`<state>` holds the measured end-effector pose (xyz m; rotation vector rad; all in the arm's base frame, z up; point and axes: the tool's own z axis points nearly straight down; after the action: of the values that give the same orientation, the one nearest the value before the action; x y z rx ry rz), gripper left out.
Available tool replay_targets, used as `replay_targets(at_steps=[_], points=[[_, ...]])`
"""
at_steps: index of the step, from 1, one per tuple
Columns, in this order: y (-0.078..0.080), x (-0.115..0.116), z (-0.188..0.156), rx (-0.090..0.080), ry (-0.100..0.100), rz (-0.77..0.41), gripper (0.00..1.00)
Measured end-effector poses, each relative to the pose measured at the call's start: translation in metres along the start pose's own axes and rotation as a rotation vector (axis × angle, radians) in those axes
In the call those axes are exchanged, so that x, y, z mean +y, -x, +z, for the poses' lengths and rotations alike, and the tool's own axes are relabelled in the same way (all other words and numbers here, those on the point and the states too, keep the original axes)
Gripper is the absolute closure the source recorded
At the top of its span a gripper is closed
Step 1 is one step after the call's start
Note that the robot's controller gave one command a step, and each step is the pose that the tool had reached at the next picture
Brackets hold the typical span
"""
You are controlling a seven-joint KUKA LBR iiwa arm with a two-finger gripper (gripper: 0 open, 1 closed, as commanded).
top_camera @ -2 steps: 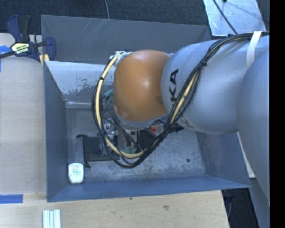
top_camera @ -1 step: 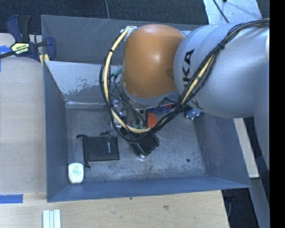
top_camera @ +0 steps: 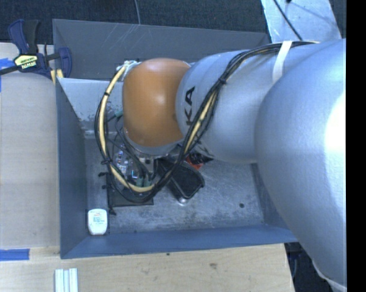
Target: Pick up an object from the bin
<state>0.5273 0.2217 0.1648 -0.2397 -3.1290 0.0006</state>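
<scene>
Lifting now risks a miss: orange wrist cover [top_camera: 153, 99] masks gripper [top_camera: 133, 172] near black obj [top_camera: 186, 182]; you can't tell if it's clenched.

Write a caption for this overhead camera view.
Robot arm reaching into a grey bin beside a black object; a small white box lies in one corner.

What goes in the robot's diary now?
arm: down in bin | nearest: black object | lower-left corner: white box | held: cannot tell
</scene>
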Motion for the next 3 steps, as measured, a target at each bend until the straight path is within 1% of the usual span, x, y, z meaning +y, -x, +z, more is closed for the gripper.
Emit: replay_targets(at_steps=[1,2,3], points=[[-0.005,-0.014,0.095,0.000,-0.002,0.002,1.00],[-0.033,-0.022,0.010,-0.010,0.005,-0.026,1.00],[-0.020,-0.023,-0.042,-0.011,0.004,-0.038,1.00]])
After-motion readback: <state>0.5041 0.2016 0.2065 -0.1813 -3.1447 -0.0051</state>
